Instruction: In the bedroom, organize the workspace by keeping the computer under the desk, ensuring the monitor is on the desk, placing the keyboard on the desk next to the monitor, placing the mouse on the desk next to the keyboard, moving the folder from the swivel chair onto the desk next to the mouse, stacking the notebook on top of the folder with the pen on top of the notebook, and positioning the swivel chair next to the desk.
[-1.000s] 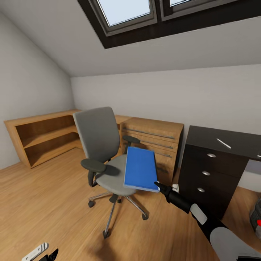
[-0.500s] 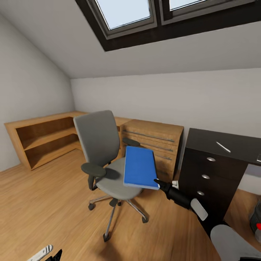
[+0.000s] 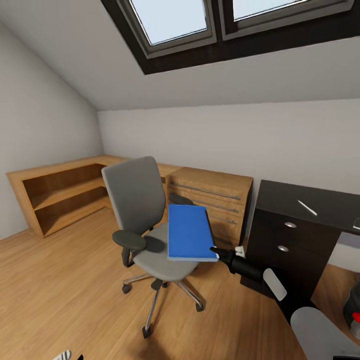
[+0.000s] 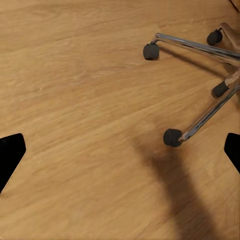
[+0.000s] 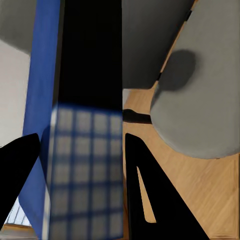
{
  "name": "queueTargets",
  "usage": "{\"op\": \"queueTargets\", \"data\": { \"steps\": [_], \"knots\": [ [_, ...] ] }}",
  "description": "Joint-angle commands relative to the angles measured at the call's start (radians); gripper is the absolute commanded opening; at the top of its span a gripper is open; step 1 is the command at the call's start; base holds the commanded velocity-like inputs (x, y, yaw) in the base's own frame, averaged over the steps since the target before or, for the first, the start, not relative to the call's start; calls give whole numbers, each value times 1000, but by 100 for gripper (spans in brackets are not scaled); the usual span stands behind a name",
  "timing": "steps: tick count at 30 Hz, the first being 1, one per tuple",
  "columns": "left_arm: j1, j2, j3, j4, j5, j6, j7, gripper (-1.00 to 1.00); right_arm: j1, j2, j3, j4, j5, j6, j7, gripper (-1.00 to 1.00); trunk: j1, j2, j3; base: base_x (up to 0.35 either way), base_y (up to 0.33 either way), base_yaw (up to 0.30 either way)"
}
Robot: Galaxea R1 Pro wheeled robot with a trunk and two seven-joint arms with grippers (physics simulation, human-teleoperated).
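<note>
The folder (image 3: 190, 233), a flat, smooth bright-blue rectangle, hangs tilted above the grey upholstered swivel chair (image 3: 145, 220) seat, its lower corner clamped in the right gripper (image 3: 216, 250). A thin white pen (image 3: 307, 207) lies on the matte black desk (image 3: 310, 200).

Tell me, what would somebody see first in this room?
Probably the bright blue folder, lifted over the chair seat with the right gripper pinching its near corner. Behind the chair stands a wooden drawer chest, and to the right the black desk with a white pen on top.
</note>
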Motion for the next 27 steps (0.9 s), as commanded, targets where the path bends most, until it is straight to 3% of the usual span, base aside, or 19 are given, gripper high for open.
{"op": "queueTargets", "data": {
  "steps": [1,10,18,27],
  "knots": [
    [0,-1,2,7,10,-7,-6,100,0,0,-2,-3,5,11,1,-100,-4,7,2,0,0,0],
    [0,-1,-3,64,7,-65,-9,100,0,-6,-4,-52,38,107,1,-100,-39,70,31,0,0,0],
    [0,-2,-8,119,7,-115,-7,100,0,-36,-4,-125,45,222,-15,-100,-69,126,56,0,0,0],
    [0,0,-23,159,4,-179,-9,100,1,-72,-8,-179,56,247,-56,-100,-104,189,84,0,0,0]
  ]
}}
